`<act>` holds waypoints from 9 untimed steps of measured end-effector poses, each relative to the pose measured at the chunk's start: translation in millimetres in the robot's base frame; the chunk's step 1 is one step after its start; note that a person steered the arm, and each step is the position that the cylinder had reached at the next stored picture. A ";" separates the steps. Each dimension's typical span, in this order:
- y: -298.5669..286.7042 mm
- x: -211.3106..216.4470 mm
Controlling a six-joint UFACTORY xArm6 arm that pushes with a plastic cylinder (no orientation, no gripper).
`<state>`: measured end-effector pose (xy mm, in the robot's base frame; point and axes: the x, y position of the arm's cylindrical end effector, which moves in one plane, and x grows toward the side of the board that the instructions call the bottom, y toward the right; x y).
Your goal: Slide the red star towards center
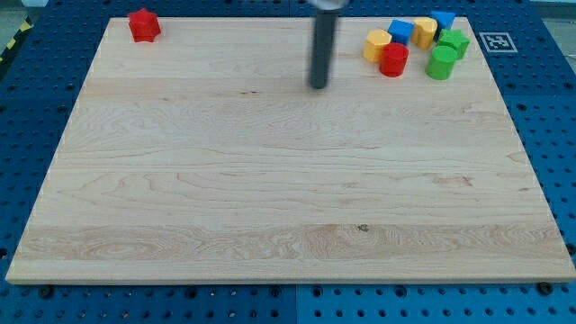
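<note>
The red star (143, 24) lies at the top left corner of the wooden board (270, 198). My rod comes down from the view's top centre, and my tip (319, 85) rests on the board in its upper middle. The tip is far to the right of the red star and touches no block. It stands to the left of the block cluster at the top right.
A cluster sits at the top right: a yellow block (377, 45), a red cylinder (393, 60), a blue block (400, 31), another yellow block (424, 32), a blue block (442, 19), a green star (454, 41) and a green cylinder (440, 63).
</note>
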<state>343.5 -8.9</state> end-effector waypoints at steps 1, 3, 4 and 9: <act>-121.5 -5.4; -250.6 -93.5; -262.4 -100.7; -155.7 -123.9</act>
<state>219.6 -164.6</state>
